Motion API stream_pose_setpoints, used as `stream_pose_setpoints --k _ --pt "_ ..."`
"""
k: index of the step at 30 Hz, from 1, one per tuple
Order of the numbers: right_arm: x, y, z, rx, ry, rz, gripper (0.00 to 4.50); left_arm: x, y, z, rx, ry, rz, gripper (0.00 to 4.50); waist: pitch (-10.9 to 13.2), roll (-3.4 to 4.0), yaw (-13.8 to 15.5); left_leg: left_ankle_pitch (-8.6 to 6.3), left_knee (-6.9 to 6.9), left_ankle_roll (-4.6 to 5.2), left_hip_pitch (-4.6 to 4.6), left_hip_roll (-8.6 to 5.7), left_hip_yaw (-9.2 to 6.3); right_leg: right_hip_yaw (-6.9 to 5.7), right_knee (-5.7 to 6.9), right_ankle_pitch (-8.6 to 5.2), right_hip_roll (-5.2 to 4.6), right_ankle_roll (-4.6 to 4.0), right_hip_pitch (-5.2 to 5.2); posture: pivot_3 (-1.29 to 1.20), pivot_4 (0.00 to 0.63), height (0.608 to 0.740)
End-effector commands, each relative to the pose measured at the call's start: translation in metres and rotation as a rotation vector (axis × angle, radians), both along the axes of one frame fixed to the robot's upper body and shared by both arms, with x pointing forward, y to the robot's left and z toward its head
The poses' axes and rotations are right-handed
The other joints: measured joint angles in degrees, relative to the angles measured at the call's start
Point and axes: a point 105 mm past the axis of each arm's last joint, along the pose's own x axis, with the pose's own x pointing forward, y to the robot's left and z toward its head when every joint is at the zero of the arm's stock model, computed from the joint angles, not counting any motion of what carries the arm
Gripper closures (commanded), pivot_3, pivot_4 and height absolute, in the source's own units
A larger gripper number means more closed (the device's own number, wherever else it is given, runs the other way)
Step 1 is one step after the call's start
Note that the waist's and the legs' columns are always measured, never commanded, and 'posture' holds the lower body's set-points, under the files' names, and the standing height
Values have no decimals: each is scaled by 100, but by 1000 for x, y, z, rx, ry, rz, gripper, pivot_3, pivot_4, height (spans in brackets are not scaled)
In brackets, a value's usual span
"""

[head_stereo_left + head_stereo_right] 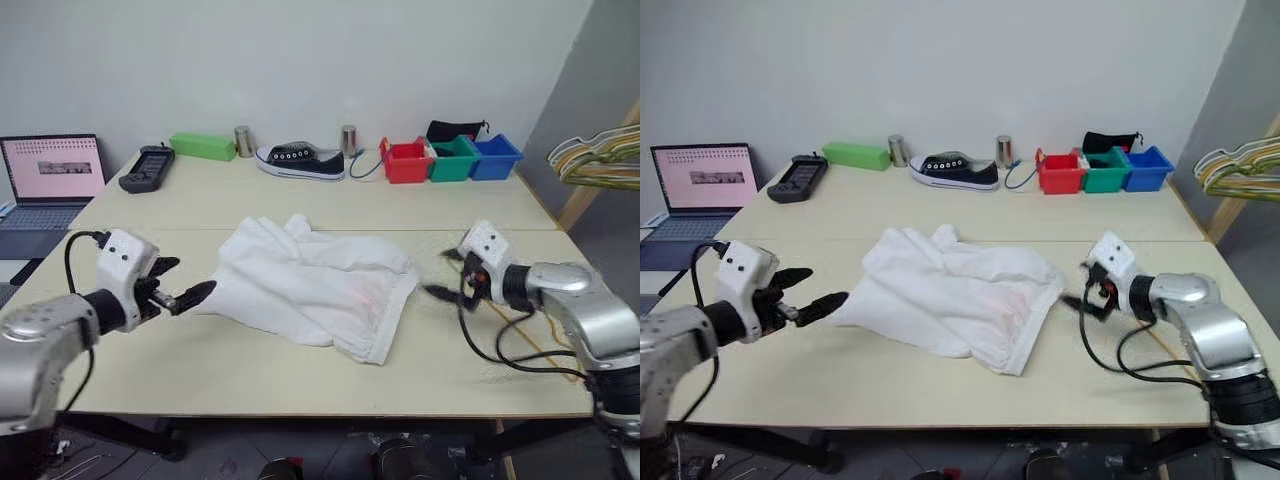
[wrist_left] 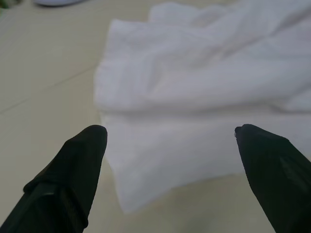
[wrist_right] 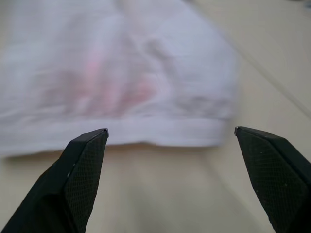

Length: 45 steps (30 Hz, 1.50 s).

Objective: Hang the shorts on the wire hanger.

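Head views, the shorts (image 1: 315,285): a crumpled white heap in the middle of the table (image 1: 250,365), a faint orange-red tint showing through the cloth near its right edge, hemmed edge toward the near right.
Head views, left end effector (image 1: 183,282): just left of the shorts, black fingers parted and released, tips pointing right at the cloth's left edge, nothing between them.
Head views, right end effector (image 1: 1077,285): just right of the shorts, fingers spread and released, pointing left at the cloth's right edge, empty.
Head views, far side of the table: a green block (image 1: 203,146), a black-and-white sneaker (image 1: 300,161), two metal cans (image 1: 243,141), a dark handheld controller (image 1: 147,167), and red, green and blue bins (image 1: 452,159) in a row at the far right.
Head views, off the table: an open laptop (image 1: 50,185) at the far left; a bunch of hangers (image 1: 598,158) at the far right.
Left wrist view, fingers (image 2: 73,179): two black tips wide apart, the folded left edge of the shorts lying on the table between and beyond them, not touched.
Right wrist view, fingers (image 3: 80,174): two black tips wide apart, the hemmed edge of the shorts just beyond them on the table, pinkish tint showing through the cloth, no contact seen.
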Motion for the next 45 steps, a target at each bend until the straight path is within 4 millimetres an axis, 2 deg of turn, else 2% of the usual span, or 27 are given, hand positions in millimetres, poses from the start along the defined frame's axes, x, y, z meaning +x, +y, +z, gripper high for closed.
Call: stream_pose_setpoints --k 1,6,11,16,22,27,30,35,40,42,43,45 --pt "-12 10 14 -43 -20 148 83 -8 -5 20 52 -4 -144 0 0 0 0 -1 0 -1 1 0 0 0 0 0 0 1 0 -133 18 740" --pt "-10 19 18 -26 -42 156 83 1 1 26 118 -38 -148 0 2 -1 18 -7 1 -11 2 5 0 -8 1 -16 -1 -26 -2 -137 19 740" --pt "-12 25 17 -12 -42 155 83 3 9 13 172 -28 -158 0 2 -2 24 -7 4 -11 3 6 1 -7 2 -13 -1 -21 -1 -142 25 740" --pt "-23 36 -7 -57 -29 223 83 9 16 -15 279 -8 -211 0 1 -1 32 -7 3 -11 8 7 1 -8 8 -3 0 -2 1 -153 30 740" --pt "-17 54 -25 -74 -52 252 83 25 19 -47 344 26 -306 0 4 0 30 -6 14 -10 9 6 2 -7 9 5 1 10 0 -163 38 740" --pt "-11 70 -44 -85 -54 262 83 40 14 -70 349 80 -367 0 3 -3 27 -4 18 -8 8 5 0 -5 15 13 7 23 4 -178 44 740" --pt "-14 73 -57 -107 -24 281 83 49 11 -81 369 92 -391 0 3 -3 17 -3 20 -8 6 6 1 5 22 16 13 29 4 -177 48 740" --pt "-2 69 -80 -205 -18 239 83 57 10 -102 383 149 -388 0 2 -7 -1 -4 23 -8 7 8 -3 6 52 11 21 21 -1 -195 43 740" --pt "10 73 -86 -241 -54 202 83 64 7 -115 389 156 -356 0 -6 -7 -42 -1 26 -4 67 6 -5 7 87 7 22 19 29 -203 33 740" --pt "11 75 -86 -246 -65 198 0 66 6 -120 401 154 -347 388 -11 -7 -73 -2 25 -6 117 7 -6 4 87 -15 21 -20 58 -202 32 740" --pt "10 79 -84 -216 -48 191 0 67 6 -121 399 152 -342 459 -12 -7 -85 -3 24 -8 128 7 -7 2 87 -17 17 -22 70 -201 30 740" --pt "4 87 -78 -169 -19 200 0 68 5 -121 393 147 -337 912 -12 -7 -120 -22 23 -39 148 5 -8 -6 85 -17 5 -22 92 -202 28 740"
